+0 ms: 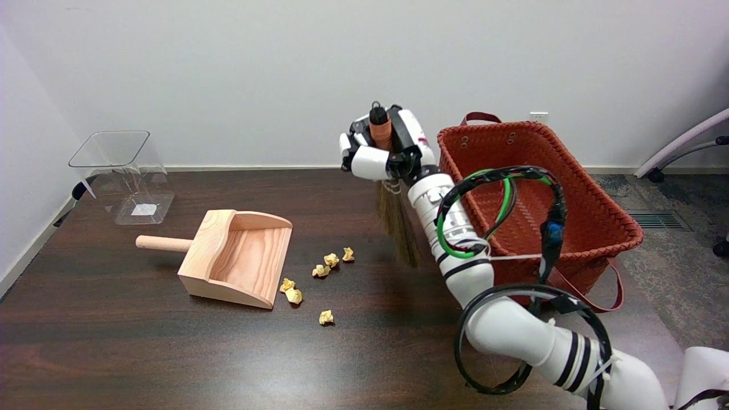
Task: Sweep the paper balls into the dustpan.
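Crumpled yellow paper balls (322, 271) scattered on dark wooden surface (114, 341), just right of pale wooden dustpan (236, 259). Further right, right hand (383, 151) raised, fingers (370, 164) clenched around small straw brush (397, 219), bristles hanging down beside red woven basket (592, 216).

Single head view, set above the near edge of the dark wooden table (171, 353), looking down and across it toward the white back wall (256, 74). The white right arm (512, 330) enters at lower right.
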Robot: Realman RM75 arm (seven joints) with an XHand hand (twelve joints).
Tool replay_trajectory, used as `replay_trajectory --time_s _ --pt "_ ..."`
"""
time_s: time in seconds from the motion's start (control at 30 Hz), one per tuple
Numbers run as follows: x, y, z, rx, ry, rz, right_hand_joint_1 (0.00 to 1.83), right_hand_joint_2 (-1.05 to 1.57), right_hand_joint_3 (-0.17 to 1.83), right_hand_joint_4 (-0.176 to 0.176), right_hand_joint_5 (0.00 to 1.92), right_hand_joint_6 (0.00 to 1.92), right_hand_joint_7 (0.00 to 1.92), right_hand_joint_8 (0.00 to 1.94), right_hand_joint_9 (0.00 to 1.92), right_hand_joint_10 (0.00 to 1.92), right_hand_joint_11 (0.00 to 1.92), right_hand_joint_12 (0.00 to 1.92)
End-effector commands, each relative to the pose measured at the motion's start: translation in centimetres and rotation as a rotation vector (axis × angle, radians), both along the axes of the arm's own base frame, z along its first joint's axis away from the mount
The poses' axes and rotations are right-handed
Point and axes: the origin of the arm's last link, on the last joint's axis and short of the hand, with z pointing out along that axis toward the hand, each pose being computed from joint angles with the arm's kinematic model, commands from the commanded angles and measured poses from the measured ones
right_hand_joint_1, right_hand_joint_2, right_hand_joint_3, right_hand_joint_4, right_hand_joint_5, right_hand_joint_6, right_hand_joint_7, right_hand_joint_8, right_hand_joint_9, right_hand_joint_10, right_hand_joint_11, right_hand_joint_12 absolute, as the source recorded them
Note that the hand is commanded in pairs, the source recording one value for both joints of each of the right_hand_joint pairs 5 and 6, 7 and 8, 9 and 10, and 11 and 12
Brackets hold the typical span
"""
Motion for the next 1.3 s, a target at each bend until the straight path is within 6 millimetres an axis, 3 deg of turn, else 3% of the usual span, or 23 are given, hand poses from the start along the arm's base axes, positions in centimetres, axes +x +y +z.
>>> replay_trajectory --time_s 0.03,0.4,0.8,1.3 --pt "-1.4 1.6 -5.4 -0.036 0.101 -0.223 1.33 0.77 1.06 0.000 1.92 1.92 1.92 1.92 1.92 1.92 1.92 1.92" --pt "2.3 2.4 -8.9 -0.214 0.309 -0.165 1.33 0.69 1.08 0.000 1.92 1.92 1.92 1.92 1.92 1.92 1.92 1.92" --pt "0.8 3.6 -13.4 -0.304 0.217 -0.213 1.33 0.57 1.13 0.000 1.92 1.92 1.92 1.92 1.92 1.92 1.92 1.92" --pt "-2.2 2.9 -13.9 -0.367 0.042 -0.228 1.31 0.67 1.10 0.000 1.92 1.92 1.92 1.92 1.92 1.92 1.92 1.92"
